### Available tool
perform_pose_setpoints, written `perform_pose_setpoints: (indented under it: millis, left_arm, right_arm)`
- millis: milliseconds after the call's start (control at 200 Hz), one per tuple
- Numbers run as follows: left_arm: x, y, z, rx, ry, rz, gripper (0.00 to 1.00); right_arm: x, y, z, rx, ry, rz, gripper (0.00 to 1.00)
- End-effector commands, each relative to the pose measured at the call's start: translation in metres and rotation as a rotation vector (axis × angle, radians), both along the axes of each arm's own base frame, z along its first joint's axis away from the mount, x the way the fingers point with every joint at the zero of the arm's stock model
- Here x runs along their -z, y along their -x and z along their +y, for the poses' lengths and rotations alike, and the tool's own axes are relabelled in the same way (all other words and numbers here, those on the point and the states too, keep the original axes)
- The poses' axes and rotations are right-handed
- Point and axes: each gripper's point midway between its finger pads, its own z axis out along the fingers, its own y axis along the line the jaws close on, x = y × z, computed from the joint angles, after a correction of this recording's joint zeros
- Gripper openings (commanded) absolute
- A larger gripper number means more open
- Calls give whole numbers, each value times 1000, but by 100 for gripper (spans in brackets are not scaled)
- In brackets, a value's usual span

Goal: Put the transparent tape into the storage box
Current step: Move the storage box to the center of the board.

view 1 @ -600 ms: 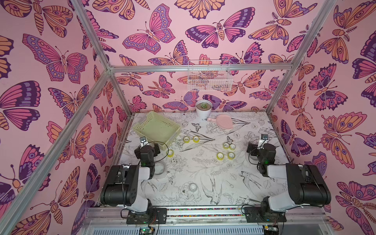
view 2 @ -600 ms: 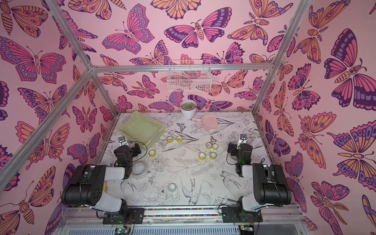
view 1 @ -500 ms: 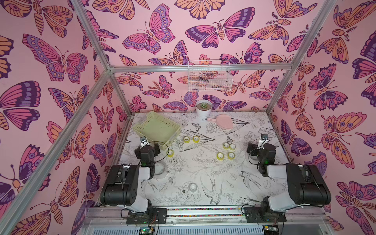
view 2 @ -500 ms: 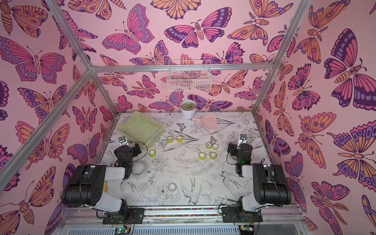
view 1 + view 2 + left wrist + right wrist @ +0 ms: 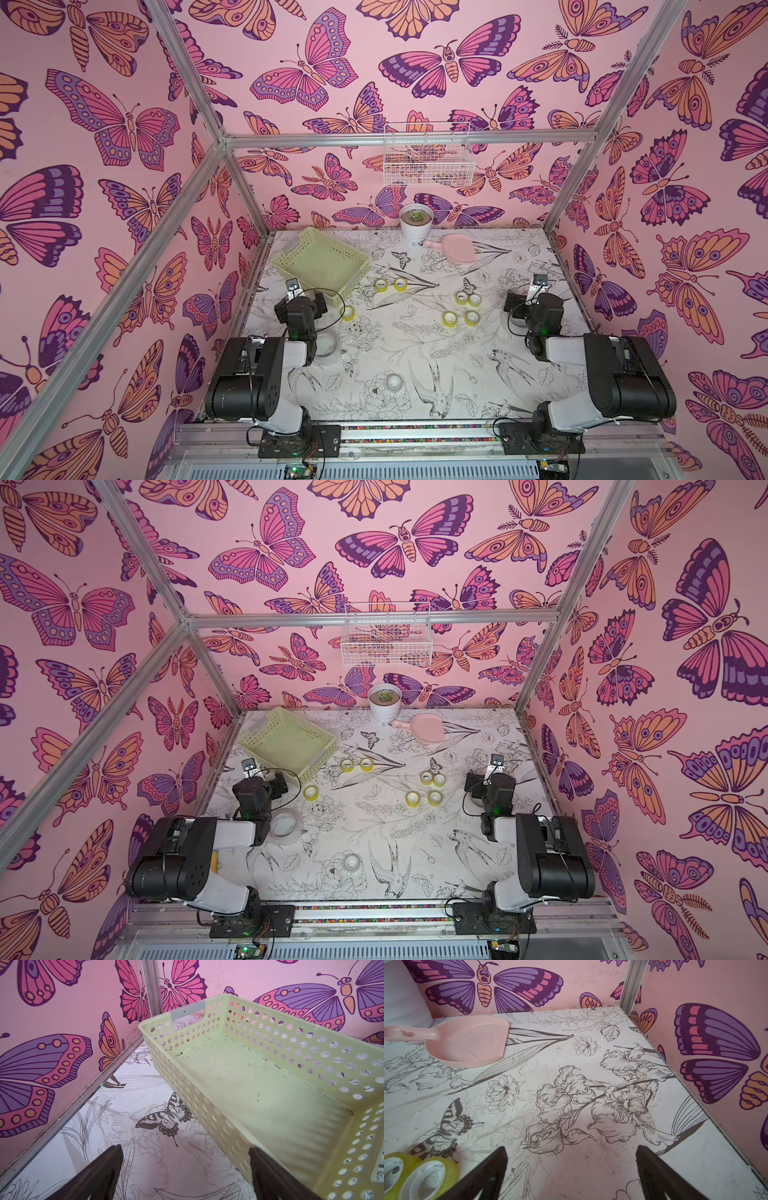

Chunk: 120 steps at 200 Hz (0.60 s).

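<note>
The storage box (image 5: 322, 259) is a pale yellow-green perforated basket at the far left of the table, and the left wrist view shows it empty (image 5: 249, 1084). Several small yellow-tinted rolls of transparent tape (image 5: 449, 318) lie mid-table, and one (image 5: 348, 313) lies near the box's front corner. A large clear roll (image 5: 326, 343) sits beside my left arm, and a small clear roll (image 5: 394, 381) lies nearer the front. My left gripper (image 5: 185, 1151) is open over bare table just beside the box. My right gripper (image 5: 571, 1151) is open at the right side, with two yellow rolls (image 5: 429, 1176) beside it.
A white pot with a succulent (image 5: 416, 222) and a pink scoop (image 5: 457, 248) stand at the back of the table. A white wire basket (image 5: 428, 160) hangs on the back wall. Butterfly-patterned walls and aluminium posts close in on three sides.
</note>
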Motion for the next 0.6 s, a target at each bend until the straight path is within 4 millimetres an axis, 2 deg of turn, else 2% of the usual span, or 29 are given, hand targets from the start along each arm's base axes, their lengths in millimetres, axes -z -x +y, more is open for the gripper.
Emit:
perform_pose_setpoints:
  millis: [0, 596]
  left_arm:
    - [0, -1, 0, -2, -12, -4, 100]
    - [1, -2, 1, 13, 15, 8, 100]
  right_arm:
    - [-6, -4, 0, -11, 3, -8, 99]
    - [-6, -5, -2, -2, -1, -4, 99]
